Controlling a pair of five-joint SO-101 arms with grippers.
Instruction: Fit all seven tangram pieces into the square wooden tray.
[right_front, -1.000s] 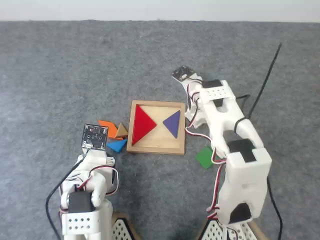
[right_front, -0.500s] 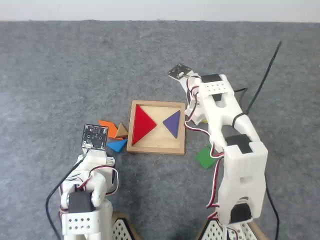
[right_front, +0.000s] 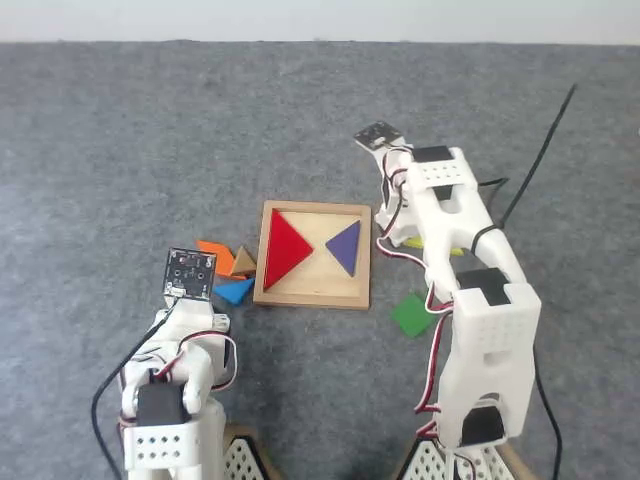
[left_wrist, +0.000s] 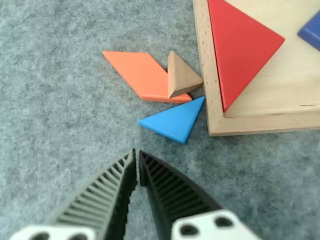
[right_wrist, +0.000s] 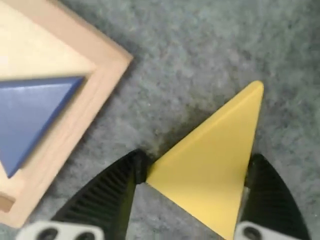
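The square wooden tray (right_front: 312, 296) holds a large red triangle (right_front: 284, 248) and a purple-blue triangle (right_front: 345, 246). Left of it lie an orange parallelogram (right_front: 214, 253), a tan triangle (right_front: 243, 260) and a blue triangle (right_front: 235, 290). My left gripper (left_wrist: 136, 155) is shut and empty, a short way from the blue triangle (left_wrist: 174, 120). My right gripper (right_wrist: 196, 162) is just off the tray's right side. Its fingers are closing on both sides of a yellow triangle (right_wrist: 210, 165), which peeks out under the arm (right_front: 412, 242). A green square (right_front: 409, 314) lies on the mat.
Grey felt mat (right_front: 150, 130) covers the whole table, with wide open room at the back and left. The right arm's body (right_front: 485, 310) stretches over the area right of the tray, beside the green square. The tray corner (right_wrist: 107, 60) is close to the yellow triangle.
The right arm's wrist has moved only slightly, and yellow now shows beneath it. The left arm and the loose pieces have not moved.
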